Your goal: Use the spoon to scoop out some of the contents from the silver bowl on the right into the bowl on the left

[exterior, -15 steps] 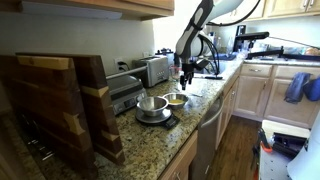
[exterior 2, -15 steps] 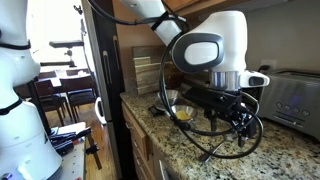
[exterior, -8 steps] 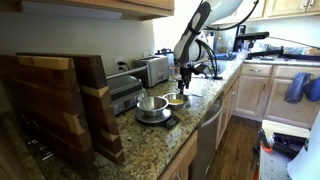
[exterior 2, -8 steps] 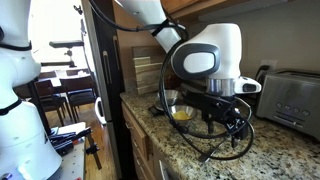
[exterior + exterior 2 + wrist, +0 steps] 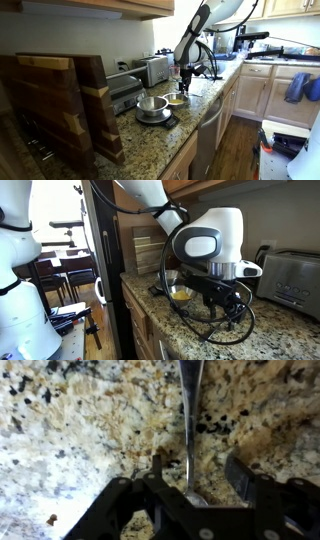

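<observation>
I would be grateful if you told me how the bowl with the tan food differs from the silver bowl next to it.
The smaller bowl holds tan contents; the larger silver bowl looks empty. The larger silver bowl sits on a dark flat base, while the smaller bowl seems to rest straight on the granite counter. Both are round, upright and side by side.

In the wrist view the spoon (image 5: 188, 430) is cut off by the top edge. Its lower end is partly hidden beneath the body of the gripper (image 5: 195, 465), but the start of the rounded scoop can be seen. In an exterior view the spoon is too small to be made out, and the contents (image 5: 176, 100) are seen only as a tan speck. In an exterior view the silver bowl (image 5: 167, 283) is partly covered by the arm (image 5: 205, 245), and the gripper is blurred into the dark cables (image 5: 215, 330).
</observation>
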